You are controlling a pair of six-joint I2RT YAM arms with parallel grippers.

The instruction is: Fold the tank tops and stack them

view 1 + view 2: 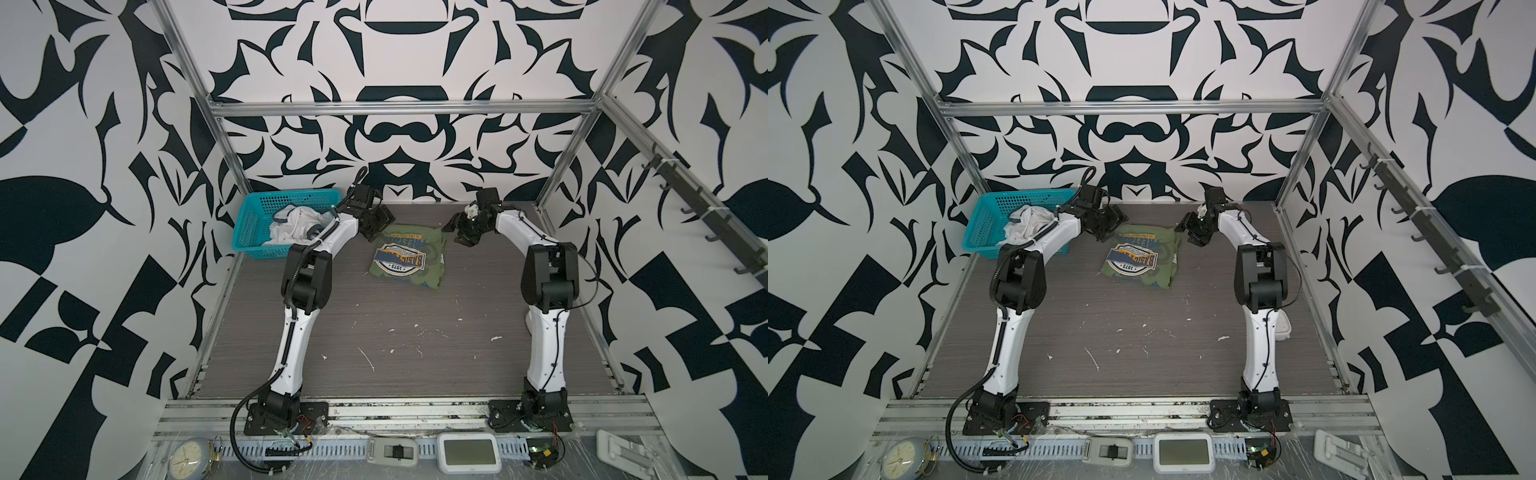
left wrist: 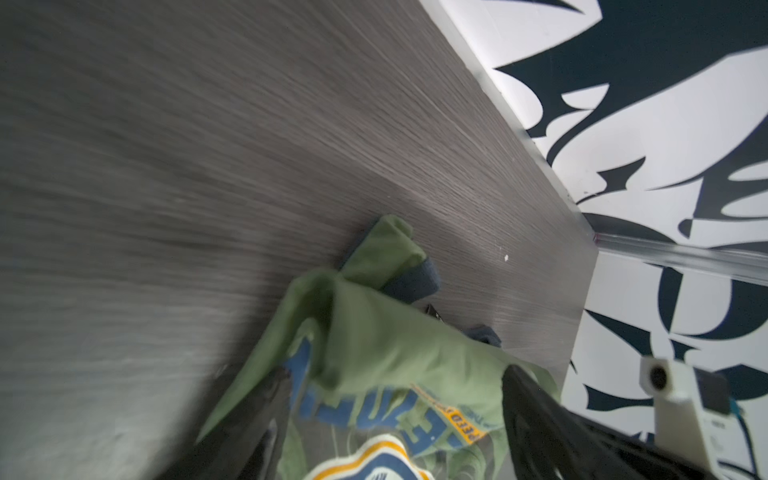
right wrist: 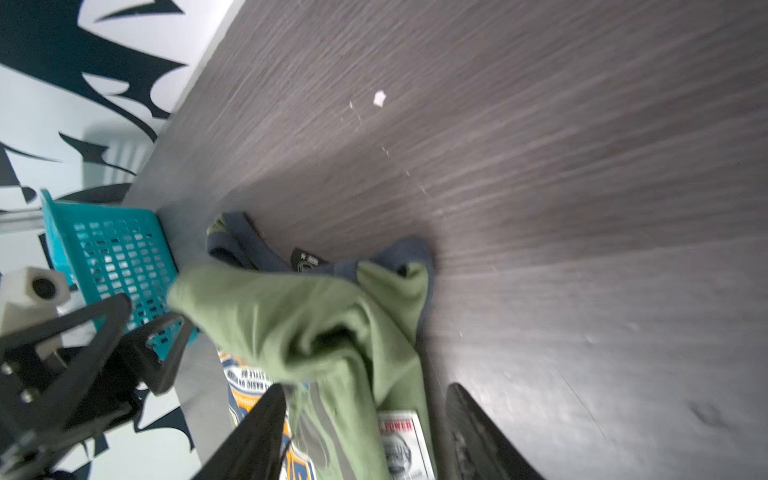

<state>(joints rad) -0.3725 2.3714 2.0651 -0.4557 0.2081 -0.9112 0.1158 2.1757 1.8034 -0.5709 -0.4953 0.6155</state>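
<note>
Overhead look at a grey wood-grain table [image 1: 415, 332], with two white-and-black arms reaching toward its far edge.

Near the back middle of the table, green top [image 1: 405, 259], folded to a rough square. Round badge print facing up, navy trim poking out at the far edge.

In a teal basket [image 1: 249, 232] at the back left corner, white top [image 1: 297, 226], crumpled and not yet folded. Well apart from the green one.

Low over the far left corner of the green top, left gripper [image 1: 376, 227]. Low at its far right corner, right gripper [image 1: 462, 235].

From the left wrist: dark fingers [image 2: 540, 419] spread wide, green cloth lying loose between them, pinching nothing. From the right wrist: fingers [image 3: 257, 436] likewise spread, a bunched green fold slumped between them, nothing clamped. Some motion blur there.

Judged as the letting-go near the close of folding the green top. Roughly halfway through the task: one garment nearly done, one untouched.

Next, by this reading:
- Move both grippers in over the green top and close on it again, taking care that no finger snags the loose far edge and drags the fold open.
- Send the left gripper to the basket for the white top.
- Spread it flat on bare table, fold it, and set it squarely on the green top.

Main risk: cloth catching on a finger as the grippers move in.
</note>
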